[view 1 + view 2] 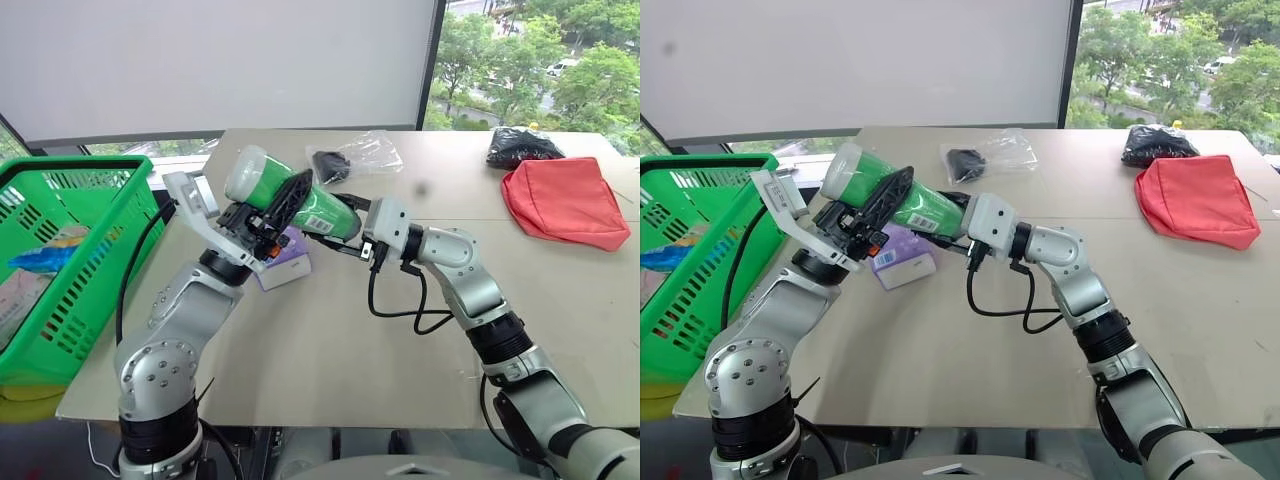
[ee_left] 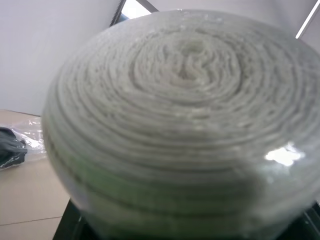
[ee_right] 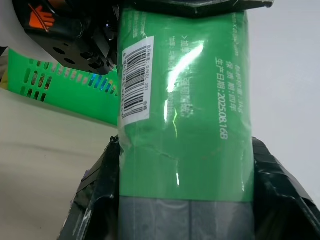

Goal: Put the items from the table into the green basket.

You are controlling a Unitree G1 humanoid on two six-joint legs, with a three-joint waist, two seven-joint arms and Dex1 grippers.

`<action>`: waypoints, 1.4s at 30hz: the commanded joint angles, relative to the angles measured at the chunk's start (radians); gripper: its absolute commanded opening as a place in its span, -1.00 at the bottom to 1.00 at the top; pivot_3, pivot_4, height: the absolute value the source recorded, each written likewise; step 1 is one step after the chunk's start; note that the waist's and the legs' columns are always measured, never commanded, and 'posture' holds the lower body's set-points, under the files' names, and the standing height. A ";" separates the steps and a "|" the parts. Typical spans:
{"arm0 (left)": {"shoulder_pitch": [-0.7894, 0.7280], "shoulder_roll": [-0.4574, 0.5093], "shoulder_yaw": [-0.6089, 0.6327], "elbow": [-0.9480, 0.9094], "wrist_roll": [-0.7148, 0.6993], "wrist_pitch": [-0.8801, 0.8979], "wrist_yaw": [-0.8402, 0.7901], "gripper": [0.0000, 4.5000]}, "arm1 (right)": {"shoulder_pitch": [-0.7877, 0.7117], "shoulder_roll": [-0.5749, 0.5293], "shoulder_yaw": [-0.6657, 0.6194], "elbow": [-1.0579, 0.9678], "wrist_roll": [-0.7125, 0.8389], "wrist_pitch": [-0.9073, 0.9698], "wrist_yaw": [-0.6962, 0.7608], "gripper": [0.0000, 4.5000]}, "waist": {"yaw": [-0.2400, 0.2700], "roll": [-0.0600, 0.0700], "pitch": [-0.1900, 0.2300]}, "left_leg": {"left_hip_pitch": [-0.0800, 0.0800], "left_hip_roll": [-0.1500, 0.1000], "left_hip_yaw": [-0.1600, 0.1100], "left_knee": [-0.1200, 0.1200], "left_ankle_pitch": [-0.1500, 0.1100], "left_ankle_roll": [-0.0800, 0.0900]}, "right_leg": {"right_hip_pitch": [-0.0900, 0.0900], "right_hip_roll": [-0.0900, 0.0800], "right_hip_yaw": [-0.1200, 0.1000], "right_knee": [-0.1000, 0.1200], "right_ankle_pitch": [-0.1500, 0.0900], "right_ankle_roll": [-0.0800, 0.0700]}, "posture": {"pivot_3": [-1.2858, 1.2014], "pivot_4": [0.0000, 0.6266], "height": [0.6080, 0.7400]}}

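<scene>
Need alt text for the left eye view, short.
Both robot arms hold a green-wrapped cylindrical pack with a white end in the air over the beige tabletop, left tool near the white end, right tool on the other end. A bright green slotted plastic basket stands left; a red fabric pouch lies far right.

Basket [image 1: 95, 215] left of table [image 1: 330, 340], pouch [image 1: 565, 203] right
</scene>
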 commanded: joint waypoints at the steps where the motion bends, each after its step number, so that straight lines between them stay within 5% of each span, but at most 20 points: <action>1: -0.020 0.020 0.020 -0.015 0.012 -0.031 0.016 -0.17 | -0.023 -0.006 -0.026 -0.023 0.004 0.036 -0.024 0.41 | 0.000 0.000 0.000 | 0.000 0.000 0.000 0.000 0.000 0.000 | 0.000 0.000 0.000 0.000 0.000 0.000 | 0.10 -1.00 1.00; 4: -0.073 0.074 0.091 0.005 0.076 -0.066 0.053 -0.20 | -0.021 -0.021 -0.059 -0.063 0.083 0.183 -0.004 0.99 | 0.001 -0.001 0.001 | 0.000 0.000 0.000 0.000 0.000 -0.001 | 0.000 0.000 0.000 0.000 0.000 0.000 | 0.11 -1.00 1.00; 9: -0.164 0.337 0.252 0.148 0.308 -0.046 0.156 -0.20 | -0.067 -0.090 -0.114 -0.179 0.287 0.483 0.091 0.99 | -0.001 -0.003 0.005 | 0.000 0.000 -0.004 -0.001 0.001 -0.002 | 0.000 0.000 -0.002 0.000 0.000 -0.001 | 0.12 -1.00 1.00; 12: -0.074 0.590 0.280 0.292 0.643 -0.066 0.175 -0.20 | -0.110 -0.105 -0.164 -0.246 0.459 0.682 0.119 0.99 | -0.011 -0.002 0.006 | 0.001 0.000 -0.001 -0.005 0.001 -0.002 | -0.003 0.001 -0.001 0.001 -0.001 -0.001 | 0.12 -1.00 1.00; 16: 0.074 0.712 0.377 0.417 0.869 -0.125 0.141 -0.20 | -0.127 -0.122 -0.183 -0.264 0.509 0.754 0.119 0.99 | 0.000 -0.004 0.004 | 0.002 0.000 -0.001 -0.013 0.001 -0.002 | -0.003 -0.002 -0.003 -0.002 -0.002 -0.003 | 0.13 -1.00 1.00; 19: 0.191 0.711 0.487 0.546 0.950 -0.198 0.082 -0.20 | -0.132 -0.128 -0.191 -0.254 0.506 0.753 0.114 0.99 | 0.007 -0.005 0.004 | -0.001 -0.001 -0.001 -0.016 0.001 -0.003 | -0.008 -0.007 -0.003 -0.003 -0.002 -0.004 | 0.14 -1.00 1.00; 23: 0.217 0.677 0.481 0.739 0.962 -0.351 -0.021 -0.20 | -0.134 -0.125 -0.195 -0.239 0.503 0.744 0.113 0.99 | 0.035 -0.006 0.003 | -0.005 -0.002 -0.002 -0.017 0.001 -0.004 | -0.012 -0.010 -0.005 -0.003 -0.002 -0.005 | 0.15 -1.00 1.00; 29: 0.082 0.657 0.382 0.946 1.003 -0.553 -0.073 0.97 | -0.121 -0.115 -0.173 -0.260 0.498 0.742 0.118 1.00 | 0.057 -0.017 -0.004 | -0.014 -0.001 -0.002 -0.016 0.003 -0.009 | -0.019 -0.014 -0.010 -0.001 -0.002 -0.006 | 0.14 -1.00 1.00; 31: 0.047 0.649 0.366 0.948 1.010 -0.569 -0.071 0.97 | -0.115 -0.122 -0.174 -0.266 0.494 0.742 0.115 1.00 | 0.057 -0.019 -0.005 | -0.015 -0.001 -0.002 -0.016 0.002 -0.010 | -0.019 -0.015 -0.011 -0.001 -0.002 -0.006 | 0.13 -1.00 1.00; 37: -0.020 0.547 0.316 0.706 0.893 -0.387 -0.107 0.97 | -0.066 -0.184 -0.172 -0.281 0.441 0.720 0.111 1.00 | 0.052 -0.025 -0.009 | -0.015 -0.001 0.002 -0.016 0.002 -0.010 | -0.019 -0.022 -0.018 -0.001 -0.001 -0.005 | 0.11 -1.00 1.00; 42: -0.037 0.299 0.212 0.293 0.569 0.011 -0.046 0.97 | -0.007 -0.244 -0.175 -0.283 0.385 0.679 0.107 1.00 | 0.049 -0.024 -0.009 | -0.016 -0.002 0.002 -0.015 0.003 -0.008 | -0.019 -0.022 -0.020 0.000 -0.001 -0.005 | 0.10 -1.00 1.00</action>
